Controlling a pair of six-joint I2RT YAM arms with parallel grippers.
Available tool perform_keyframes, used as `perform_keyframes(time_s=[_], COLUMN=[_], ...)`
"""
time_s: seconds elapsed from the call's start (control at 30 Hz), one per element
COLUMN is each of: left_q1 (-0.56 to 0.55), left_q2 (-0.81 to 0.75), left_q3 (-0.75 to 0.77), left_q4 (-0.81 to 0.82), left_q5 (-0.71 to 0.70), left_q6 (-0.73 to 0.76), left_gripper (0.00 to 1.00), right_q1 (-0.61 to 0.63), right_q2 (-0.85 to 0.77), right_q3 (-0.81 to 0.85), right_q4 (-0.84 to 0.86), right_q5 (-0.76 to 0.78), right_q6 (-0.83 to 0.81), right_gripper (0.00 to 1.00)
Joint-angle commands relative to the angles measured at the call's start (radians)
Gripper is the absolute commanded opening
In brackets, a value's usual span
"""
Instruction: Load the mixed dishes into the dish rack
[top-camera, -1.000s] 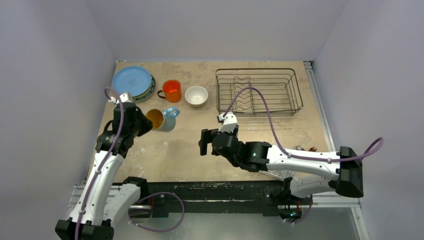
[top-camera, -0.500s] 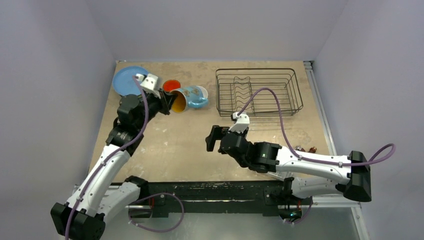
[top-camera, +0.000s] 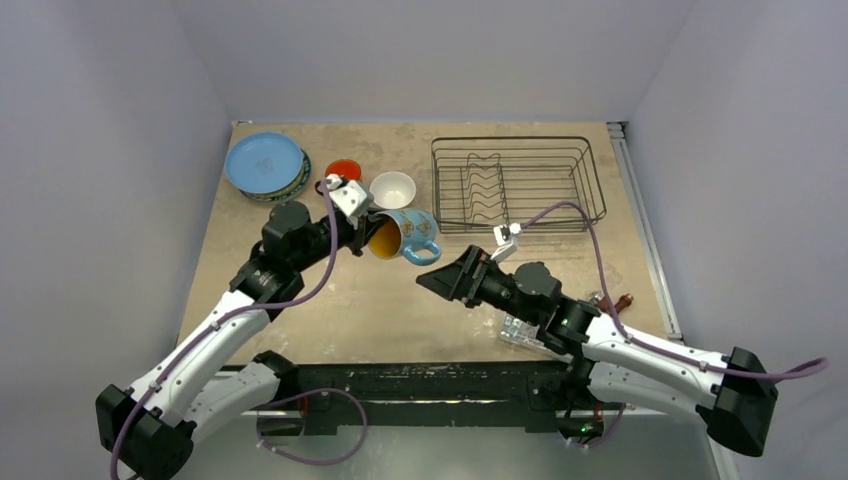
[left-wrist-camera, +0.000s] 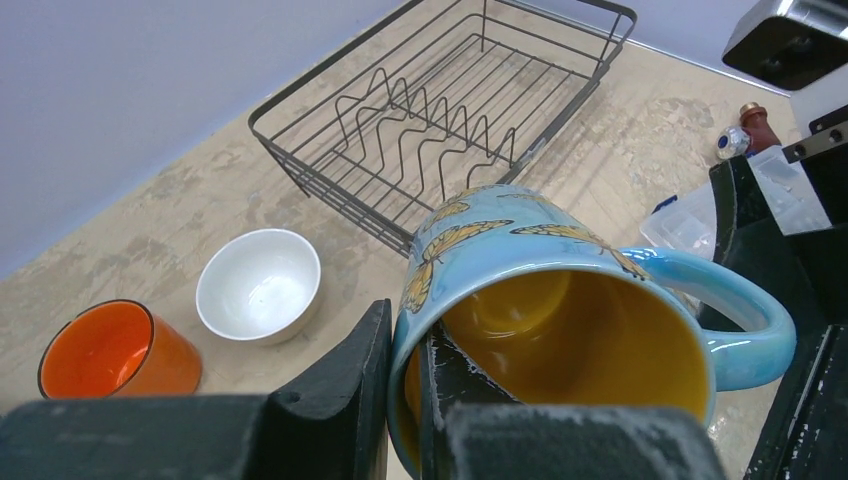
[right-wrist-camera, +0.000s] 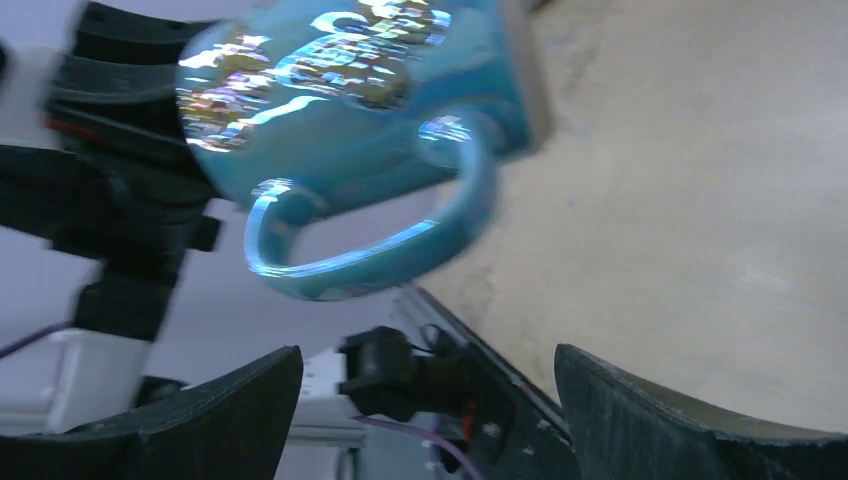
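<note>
My left gripper (top-camera: 366, 236) is shut on the rim of the light-blue mug (top-camera: 407, 234), one finger inside and one outside. It holds the mug on its side above mid table, and the pinch shows in the left wrist view (left-wrist-camera: 405, 395) on the mug (left-wrist-camera: 560, 290). My right gripper (top-camera: 432, 281) is open just right of the mug, whose handle (right-wrist-camera: 370, 250) hangs above its jaws (right-wrist-camera: 428, 365). The dish rack (top-camera: 516, 184) stands at the back right and holds no dishes. The white bowl (top-camera: 392, 189), orange cup (top-camera: 343, 169) and blue plate (top-camera: 264, 162) sit at the back left.
Another plate's rim (top-camera: 293, 189) shows under the blue plate. A clear plastic box (top-camera: 523, 331) of small parts lies under the right forearm, with small bottles (top-camera: 610, 298) beside it. The rack (left-wrist-camera: 450, 110), bowl (left-wrist-camera: 258, 285) and cup (left-wrist-camera: 105, 350) show in the left wrist view.
My left arm has carried the mug from the left side, past the cup and bowl, toward mid table. My right gripper has turned and moved up close to the mug.
</note>
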Motion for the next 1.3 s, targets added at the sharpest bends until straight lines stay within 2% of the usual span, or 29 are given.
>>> perform_keyframes(time_s=[0.0,0.17,0.33,0.43,0.47,0.57,0.73,0.83,1.0,1.1,1.13,1.17,1.27], left_q1=[-0.015,-0.027,-0.040,-0.045,-0.044,-0.046,-0.048,-0.050,-0.058,-0.065,-0.067,-0.067,-0.067], left_q2=[-0.049,-0.070,-0.091,-0.085,-0.077,-0.074,-0.066,-0.066,-0.050,-0.046,-0.041,-0.033,-0.031], left_q3=[0.015,-0.013,-0.036,-0.032,-0.029,-0.031,-0.031,-0.039,-0.026,-0.029,-0.025,-0.018,-0.012], left_q4=[0.180,0.218,0.239,0.245,0.250,0.266,0.287,0.295,0.277,0.266,0.260,0.255,0.254], left_q5=[0.009,0.034,0.048,0.067,0.082,0.119,0.147,0.176,0.198,0.197,0.196,0.199,0.220], left_q6=[0.028,-0.001,-0.014,-0.019,-0.026,-0.036,-0.051,-0.065,-0.050,-0.027,-0.016,-0.014,-0.023], left_gripper=[0.00,0.00,0.00,0.00,0.00,0.00,0.00,0.00,0.00,0.00,0.00,0.00,0.00], right_q1=[-0.022,-0.065,-0.106,-0.129,-0.134,-0.151,-0.165,-0.165,-0.165,-0.160,-0.160,-0.161,-0.159], right_q2=[0.035,0.165,0.296,0.361,0.379,0.420,0.491,0.543,0.670,0.742,0.766,0.775,0.769], right_q3=[0.029,-0.022,-0.046,-0.067,-0.072,-0.104,-0.122,-0.099,-0.069,-0.042,-0.037,-0.033,-0.049], right_q4=[0.375,0.767,0.977,1.104,1.142,1.208,1.343,1.372,1.562,1.626,1.639,1.642,1.640], right_q5=[-0.248,-0.269,-0.294,-0.325,-0.333,-0.340,-0.359,-0.382,-0.403,-0.422,-0.428,-0.435,-0.420], right_q6=[0.167,0.338,0.448,0.508,0.519,0.561,0.639,0.701,0.813,0.869,0.888,0.895,0.873], right_gripper=[0.99,0.99,0.96,0.80,0.77,0.75,0.65,0.47,0.45,0.27,0.18,0.02,0.00])
